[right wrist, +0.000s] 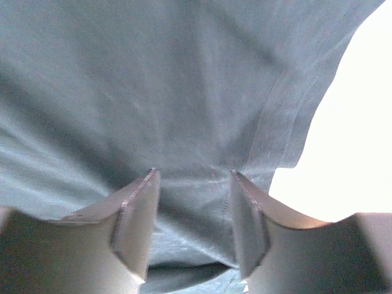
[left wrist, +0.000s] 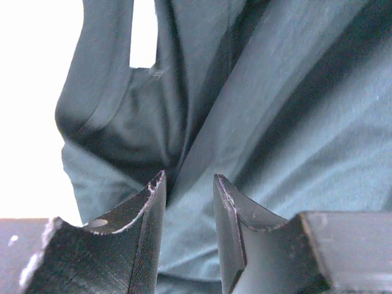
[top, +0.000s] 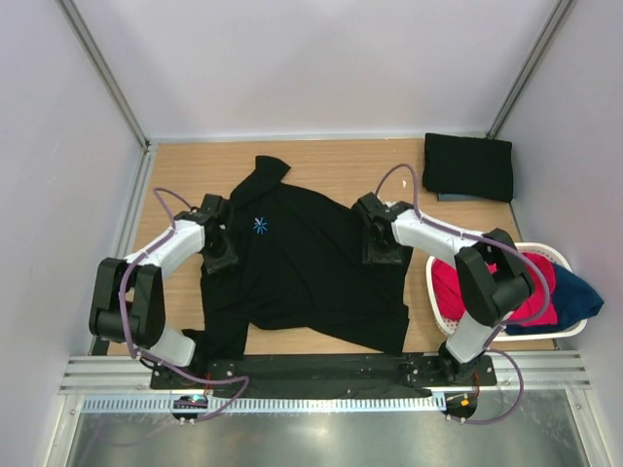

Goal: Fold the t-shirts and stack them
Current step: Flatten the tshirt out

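**Bench** (top: 331,161): a wooden surface walled on three sides, seen from above.

**Collared t-shirt** (top: 311,272): black and spread open over the centre of the bench. Its collar (top: 271,167) points toward 9 o'clock and its hem lies toward 3 to 4 o'clock, reaching the near edge. The cloth is creased rather than flat.

**Basket** (top: 557,255): white and oval, at 4 o'clock on the bench, just beside the shirt's right edge. It holds a red garment (top: 448,282) and a dark blue garment (top: 579,297), which hangs over its rim at 3 o'clock.

**Folded t-shirt** (top: 467,165): a black rectangle in the 1 o'clock corner, well apart from the spread one.

**Left end effector** (top: 224,258): down on the shirt's 9 o'clock side, near the sleeve. In the wrist view (left wrist: 188,180) the fingers (left wrist: 150,208) stand a narrow gap apart, with a ridge of the collared t-shirt (left wrist: 294,110) running into that gap. Whether the cloth is pinched cannot be told.

**Right end effector** (top: 384,255): down on the shirt's 3 o'clock side. Its wrist view (right wrist: 193,174) shows it released, the jaws set wide over the collared t-shirt (right wrist: 153,86) near a stitched edge.

**Starburst mark** (top: 260,225): light blue, on the chest at 10 o'clock from the shirt's middle, near the left end effector.
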